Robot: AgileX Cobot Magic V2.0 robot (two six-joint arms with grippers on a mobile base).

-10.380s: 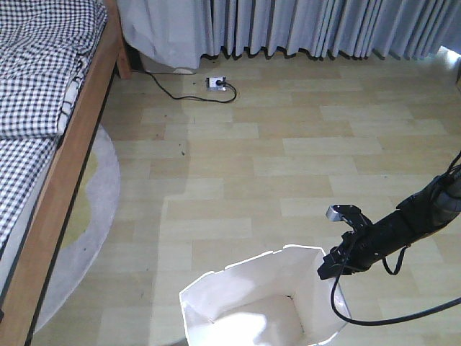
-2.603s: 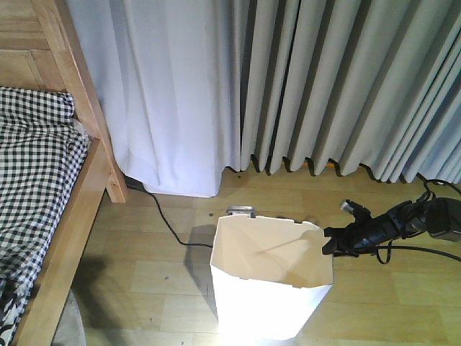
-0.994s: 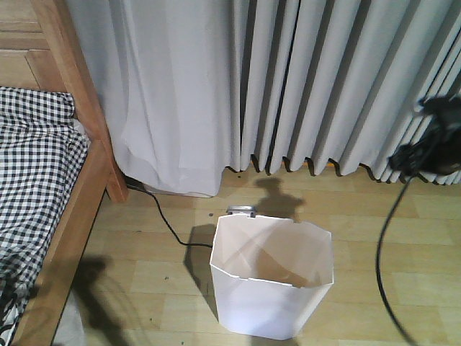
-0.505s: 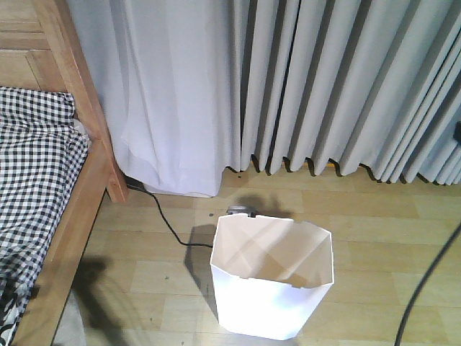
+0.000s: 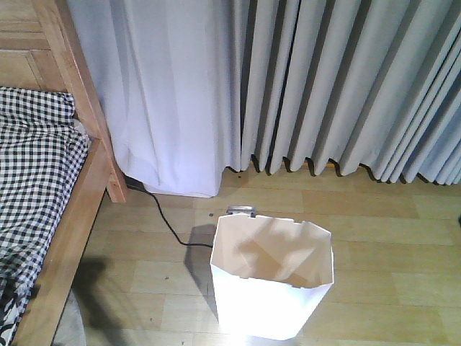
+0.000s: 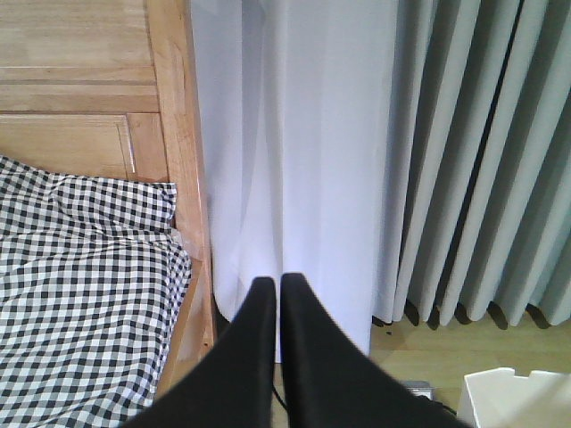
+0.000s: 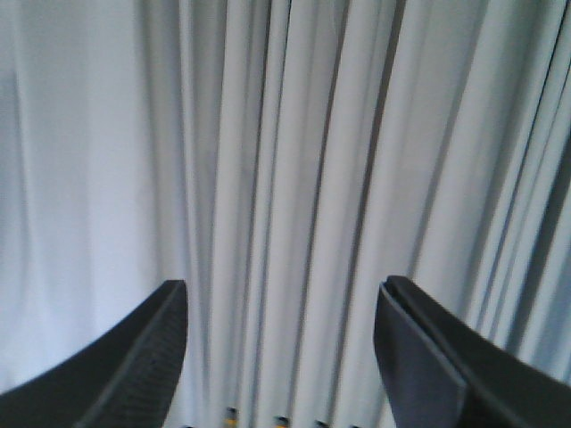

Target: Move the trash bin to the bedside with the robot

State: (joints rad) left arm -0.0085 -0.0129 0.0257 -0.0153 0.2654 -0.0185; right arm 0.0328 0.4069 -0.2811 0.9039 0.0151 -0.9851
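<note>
The front view shows neither of my arms. My left claw (image 6: 273, 294) is cut off at the bottom edge of its own view; my right claw (image 7: 285, 312) shows only two blurred fingers (image 7: 147, 357) running off the bottom. The trash bin (image 5: 272, 288) loses its base in glare in the front view, and only a corner (image 6: 517, 401) enters my left wrist view. The bed (image 5: 43, 194) runs off the left edge, and the curtain (image 5: 180, 101) hides where the floor cord (image 5: 169, 225) begins

Even daylight – glare whitens the trash bin (image 5: 270, 313) front, tools blurred
</note>
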